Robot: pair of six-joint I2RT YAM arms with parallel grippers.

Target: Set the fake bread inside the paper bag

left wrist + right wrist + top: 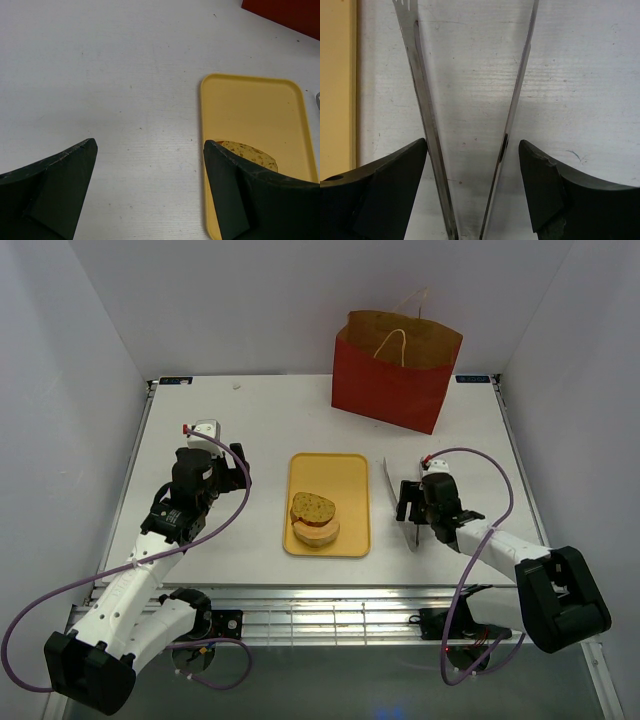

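Observation:
Two pieces of fake bread lie stacked on the yellow tray (352, 480): a speckled slice (313, 507) on top of a pinkish-tan roll (320, 533). The slice (250, 154) also peeks out behind my left gripper's right finger. The red paper bag (395, 380) stands upright and open at the back right. My left gripper (233, 473) (150, 145) is open over bare table just left of the tray. My right gripper (410, 505) (472, 145) is open around the metal tongs (420, 100). Its left finger touches one tong arm, and a gap shows at the other.
The tongs (392, 485) lie on the table between the tray and my right arm, their tips pointing toward the bag. White walls enclose the table on three sides. Purple cables loop beside both arms.

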